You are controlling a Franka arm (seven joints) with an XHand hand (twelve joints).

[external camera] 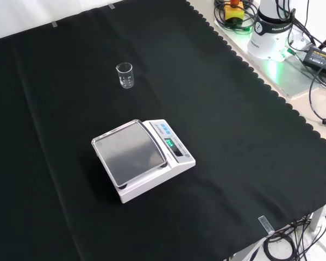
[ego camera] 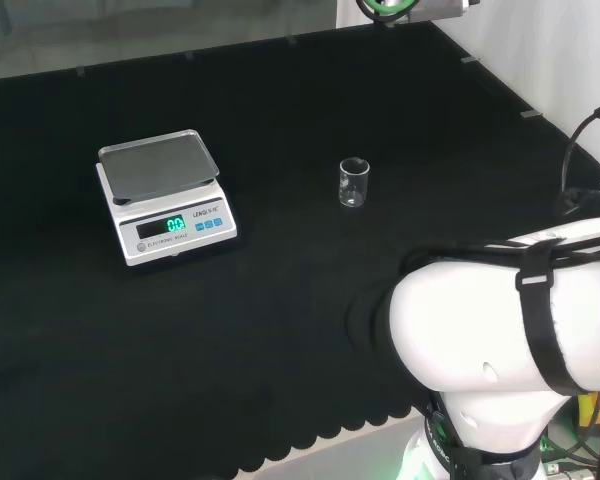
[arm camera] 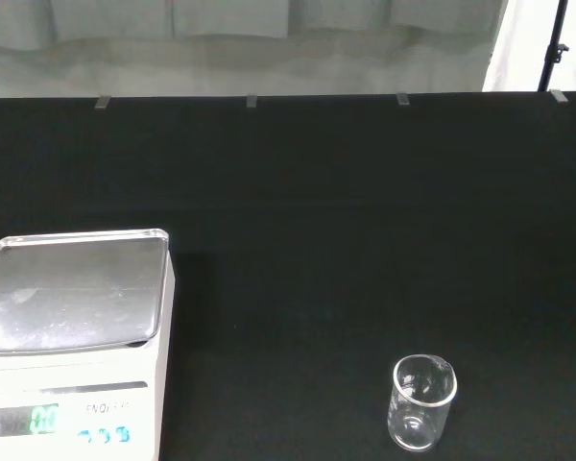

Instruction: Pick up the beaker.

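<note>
A small clear glass beaker (ego camera: 353,183) stands upright and empty on the black cloth, right of the scale in the head view. In the front view the beaker (external camera: 125,75) stands beyond the scale, toward the upper left. The wrist view looks at the beaker (arm camera: 421,401) from some way off, with bare cloth around it. Nothing touches the beaker.
A white digital scale (ego camera: 165,196) with a steel pan and a lit green display sits on the cloth; the scale (external camera: 143,157) is mid-cloth in the front view and the scale (arm camera: 72,336) appears in the wrist view. The arm's white link (ego camera: 510,325) rises at the head view's lower right.
</note>
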